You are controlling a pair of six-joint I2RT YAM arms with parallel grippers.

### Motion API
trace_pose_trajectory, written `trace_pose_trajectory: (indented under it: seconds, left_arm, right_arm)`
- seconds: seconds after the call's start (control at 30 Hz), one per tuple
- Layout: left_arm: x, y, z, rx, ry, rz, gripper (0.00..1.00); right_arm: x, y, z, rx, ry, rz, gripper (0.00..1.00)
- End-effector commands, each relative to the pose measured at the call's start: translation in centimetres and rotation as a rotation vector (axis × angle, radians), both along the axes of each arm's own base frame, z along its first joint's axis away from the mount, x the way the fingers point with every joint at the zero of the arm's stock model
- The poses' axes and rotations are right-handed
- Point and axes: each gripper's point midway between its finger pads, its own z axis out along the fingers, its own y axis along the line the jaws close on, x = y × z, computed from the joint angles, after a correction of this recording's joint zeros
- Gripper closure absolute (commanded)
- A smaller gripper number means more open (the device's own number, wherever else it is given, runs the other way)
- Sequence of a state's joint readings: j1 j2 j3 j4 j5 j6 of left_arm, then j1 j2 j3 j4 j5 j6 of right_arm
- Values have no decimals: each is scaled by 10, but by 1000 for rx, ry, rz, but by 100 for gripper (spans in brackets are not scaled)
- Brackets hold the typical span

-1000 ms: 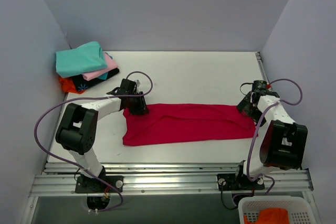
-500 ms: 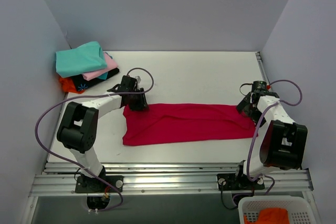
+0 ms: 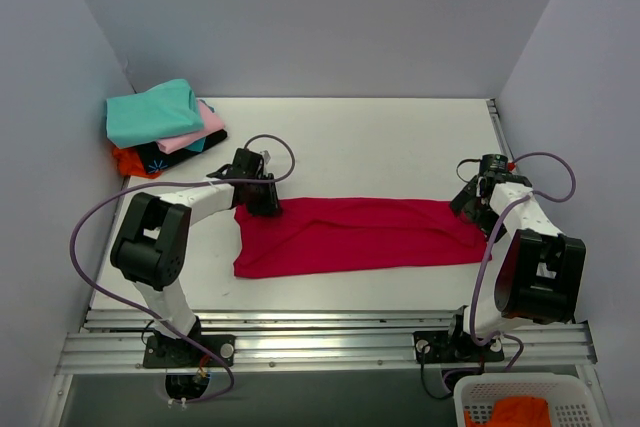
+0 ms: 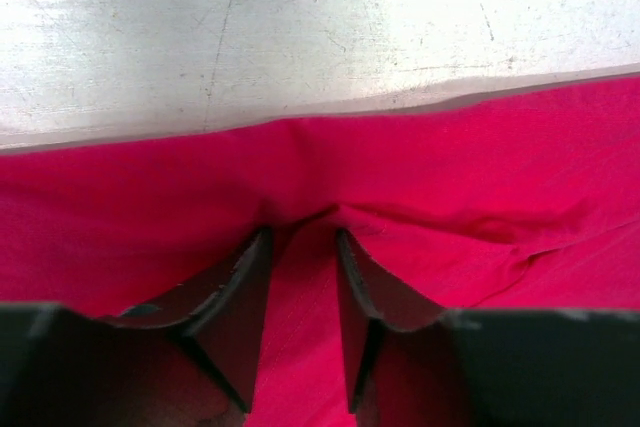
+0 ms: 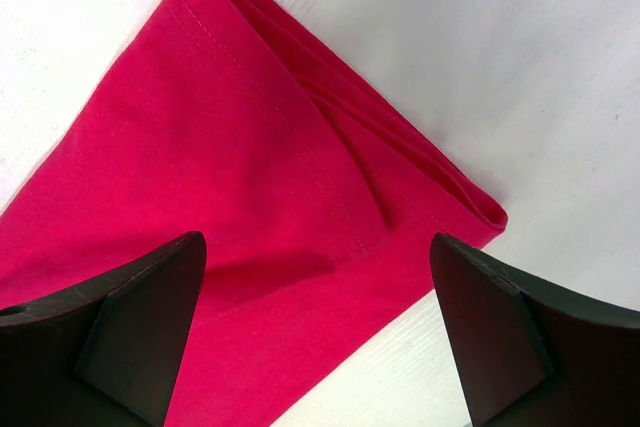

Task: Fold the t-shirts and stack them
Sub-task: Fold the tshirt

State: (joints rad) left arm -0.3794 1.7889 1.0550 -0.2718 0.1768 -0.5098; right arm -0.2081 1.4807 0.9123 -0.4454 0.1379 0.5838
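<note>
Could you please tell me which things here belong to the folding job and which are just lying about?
In the job:
- red t-shirt, spread across the table
- stack of folded shirts, far left corner

Lying about:
- white basket beyond the near right edge, with orange cloth in it
- metal rails under the arm bases

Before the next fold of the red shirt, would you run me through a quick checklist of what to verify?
1. Position of left claw, at the far left corner of the red shirt: ok.
2. Grip of left claw secure: cannot tell; the cloth puckers between its narrowed jaws.
3. Jaws of right claw wide open over the shirt's right end: ok.
4. Cloth pinched by right claw: not ok, nothing gripped yet.
5. The folded stack apart from both arms: ok.
</note>
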Motion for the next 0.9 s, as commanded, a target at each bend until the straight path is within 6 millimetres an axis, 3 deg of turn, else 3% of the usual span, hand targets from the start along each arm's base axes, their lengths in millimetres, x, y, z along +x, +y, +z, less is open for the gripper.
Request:
trace_pose_trajectory:
  seconds: [0.0, 0.37, 0.63, 0.87]
  left_arm:
    - [-2, -5, -2, -5, -12, -36, 64]
    - [5, -3, 14, 7, -43, -20, 96]
    - [10, -4, 36, -6, -85, -22, 98]
    - [4, -10, 75, -55, -147, -34, 98]
  right_arm:
    - [-5, 4, 2, 5, 8, -8, 10]
    - [-7, 6, 1, 4, 7, -9, 11]
    - [-10, 7, 2, 2, 4, -11, 11]
    - [-12, 7, 2, 3, 1, -9, 11]
